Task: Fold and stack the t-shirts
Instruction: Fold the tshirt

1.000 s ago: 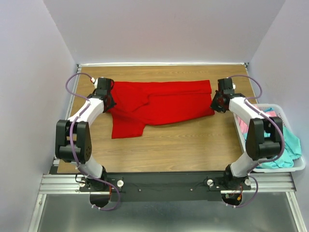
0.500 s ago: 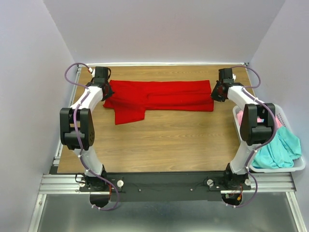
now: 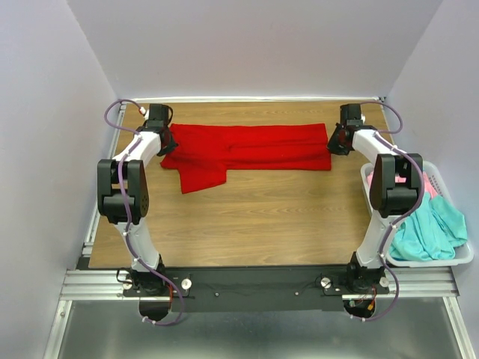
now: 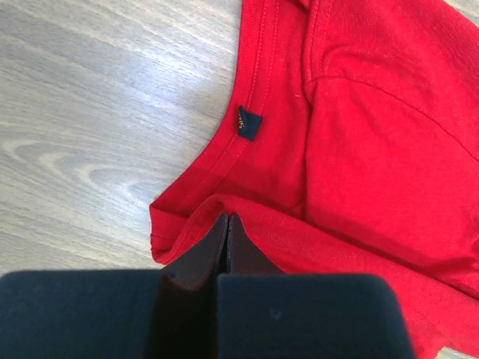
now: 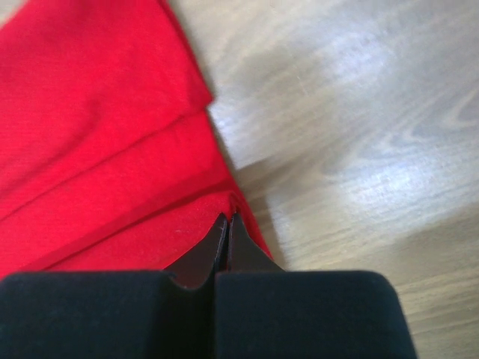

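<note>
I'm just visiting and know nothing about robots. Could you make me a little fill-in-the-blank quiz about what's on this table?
The t-shirt pinched by the left gripper and the right gripper is ____. The white basket sits on the robot's ____ side. It holds a pink shirt and another shirt coloured ____.
Missing: red, right, teal.

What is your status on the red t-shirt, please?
Left gripper shut on bright red cloth t-shirt, collar end; right gripper shut on its opposite end. Shirt stretched across far side of wooden table. Nothing blocking the arms.
</note>
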You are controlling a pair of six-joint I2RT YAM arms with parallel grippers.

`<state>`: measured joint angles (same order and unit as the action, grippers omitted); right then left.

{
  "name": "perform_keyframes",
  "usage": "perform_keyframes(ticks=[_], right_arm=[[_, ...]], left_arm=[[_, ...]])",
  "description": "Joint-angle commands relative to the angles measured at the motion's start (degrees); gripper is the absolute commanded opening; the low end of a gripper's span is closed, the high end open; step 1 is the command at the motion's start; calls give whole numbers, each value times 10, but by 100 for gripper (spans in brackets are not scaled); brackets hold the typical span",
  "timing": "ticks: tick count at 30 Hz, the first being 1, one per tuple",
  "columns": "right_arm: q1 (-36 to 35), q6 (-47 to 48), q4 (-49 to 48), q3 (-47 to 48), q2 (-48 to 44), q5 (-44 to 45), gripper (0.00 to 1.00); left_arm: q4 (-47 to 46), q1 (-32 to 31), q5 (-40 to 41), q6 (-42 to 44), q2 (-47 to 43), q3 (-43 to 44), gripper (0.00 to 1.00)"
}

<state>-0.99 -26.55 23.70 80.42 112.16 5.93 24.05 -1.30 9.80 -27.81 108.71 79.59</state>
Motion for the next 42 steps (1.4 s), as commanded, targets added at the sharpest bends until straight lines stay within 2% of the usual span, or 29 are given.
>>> perform_keyframes(ticks=[1,8,16,22,28,31,32,34,35,40,41,42], right_arm=[[6,15,3,29,10,-27,1],[6,15,2,47,14,-28,1],[6,15,-9,56,59,-29,1],[6,17,-18,54,71,-25,4],[6,26,-19,51,61,-30,16],[5,34,-19,45,42,-42,25],[6,36,-19,43,36,-43,32],[5,37,-19,34,18,-46,34],[6,40,-19,30,13,-45,41],[5,48,-19,1,-19,-32,52],[4,48,-19,-12,-34,-30,59],[5,49,-19,-19,-40,-28,59]], left_arm=[[-6,8,-3,3,-8,-2,0],[-13,8,-1,-2,-12,-10,0],[-32,8,-13,-15,0,-22,0],[-51,8,-18,-20,5,-29,0],[-59,8,-16,-15,-7,-32,4],[-61,8,-14,-13,-12,-30,4],[-60,8,-15,-11,-12,-29,4],[-59,8,-17,-7,-8,-22,4],[-59,8,-22,-1,-7,-17,4],[-59,8,-21,-2,-2,-10,4],[-60,8,-18,-2,-2,-9,5],[-59,8,-15,-3,-1,-6,9]])
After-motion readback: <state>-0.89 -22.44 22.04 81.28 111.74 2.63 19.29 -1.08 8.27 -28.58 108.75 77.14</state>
